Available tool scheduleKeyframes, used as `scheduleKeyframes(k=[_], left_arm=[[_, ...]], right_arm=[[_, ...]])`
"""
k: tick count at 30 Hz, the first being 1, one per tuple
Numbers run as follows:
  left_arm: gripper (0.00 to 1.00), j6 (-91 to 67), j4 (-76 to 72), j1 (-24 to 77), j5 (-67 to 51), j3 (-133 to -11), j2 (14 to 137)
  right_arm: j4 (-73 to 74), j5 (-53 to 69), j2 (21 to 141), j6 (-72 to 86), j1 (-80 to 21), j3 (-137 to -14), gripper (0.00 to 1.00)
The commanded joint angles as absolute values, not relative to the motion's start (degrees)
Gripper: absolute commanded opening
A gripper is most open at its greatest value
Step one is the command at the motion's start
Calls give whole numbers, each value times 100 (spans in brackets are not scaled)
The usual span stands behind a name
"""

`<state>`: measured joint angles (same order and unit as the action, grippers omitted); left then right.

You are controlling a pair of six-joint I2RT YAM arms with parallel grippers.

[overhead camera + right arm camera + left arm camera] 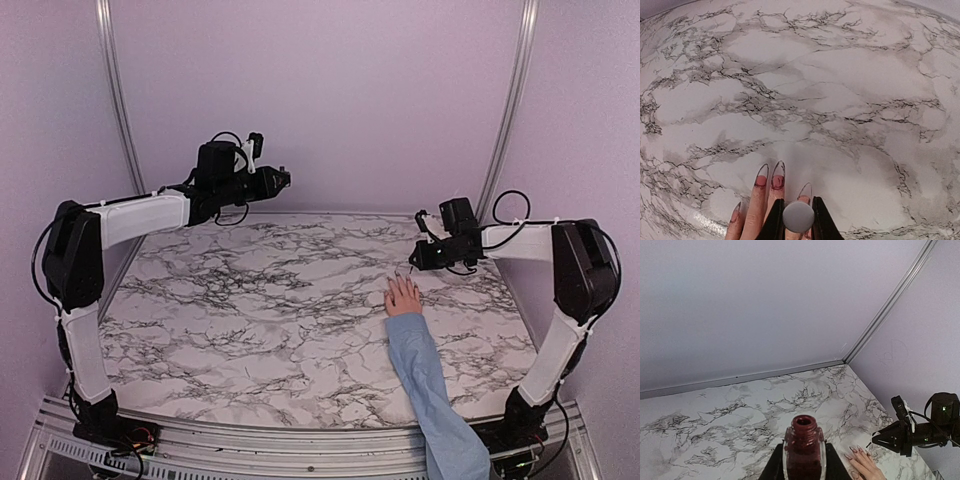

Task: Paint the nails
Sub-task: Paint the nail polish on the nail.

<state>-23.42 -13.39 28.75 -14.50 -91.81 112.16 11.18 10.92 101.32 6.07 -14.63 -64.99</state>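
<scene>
A pinkish hand point(403, 297) with a light-blue sleeve point(425, 380) lies flat on the marble table point(250, 310), fingers pointing away. Its nails point(778, 172) are long and pointed with dark outlines, and two show red smears near the base. My right gripper point(798, 206) hovers just above the fingers, shut on a round grey brush cap point(798, 216); the brush below it is hidden. My left gripper point(804, 460) is raised at the back left point(280, 179), shut on an uncapped bottle of dark red polish point(804, 445).
Lilac walls with metal corner rails point(508, 100) enclose the marble top on three sides. The right arm point(570, 260) reaches in from the right edge, and the left arm point(120, 220) spans the left side above the table.
</scene>
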Motion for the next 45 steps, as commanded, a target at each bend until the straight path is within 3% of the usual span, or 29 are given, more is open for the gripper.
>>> scheduleKeyframes(k=[1,45], left_arm=[[0,-2325,-1415,2822,-1503,-9352,11258],[0,-2417,-1415,2821,-1646,-9483,11397]], right_arm=[[975,976,10021,686,-1523,-6563,0],[1103,892,10394,756,-1582,-6530,0]])
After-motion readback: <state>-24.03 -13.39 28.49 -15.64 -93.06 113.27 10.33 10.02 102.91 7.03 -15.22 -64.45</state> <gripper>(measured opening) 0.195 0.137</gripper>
